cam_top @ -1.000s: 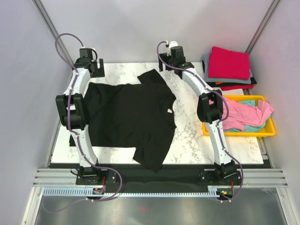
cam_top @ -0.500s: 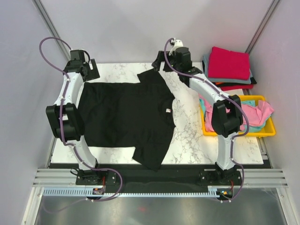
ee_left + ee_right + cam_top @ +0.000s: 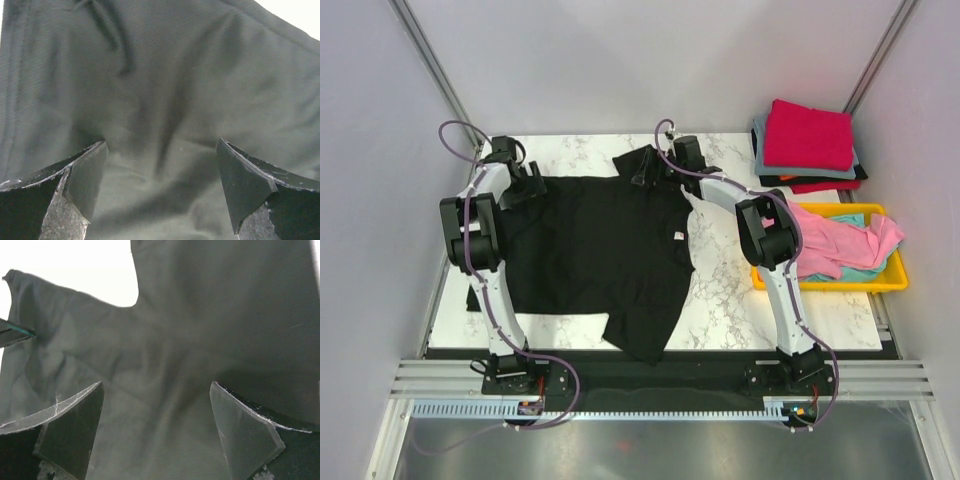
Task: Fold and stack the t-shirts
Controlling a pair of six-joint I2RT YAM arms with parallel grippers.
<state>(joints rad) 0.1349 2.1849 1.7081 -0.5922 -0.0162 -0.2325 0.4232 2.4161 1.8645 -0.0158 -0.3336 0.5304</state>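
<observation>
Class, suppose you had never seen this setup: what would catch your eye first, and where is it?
The black t-shirt spread across the middle of the marble table dominates, with the left gripper and right gripper both open over its far edge. Next come the colours at the right: a folded stack topped by a red t-shirt at the far corner, and a pink t-shirt crumpled in the yellow tray nearer the arms.

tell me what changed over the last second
Both arms swung inward: the left gripper and right gripper now hang open over the far edge of the black t-shirt, gripping nothing. The shirt, folded stack and yellow tray stayed put.
</observation>
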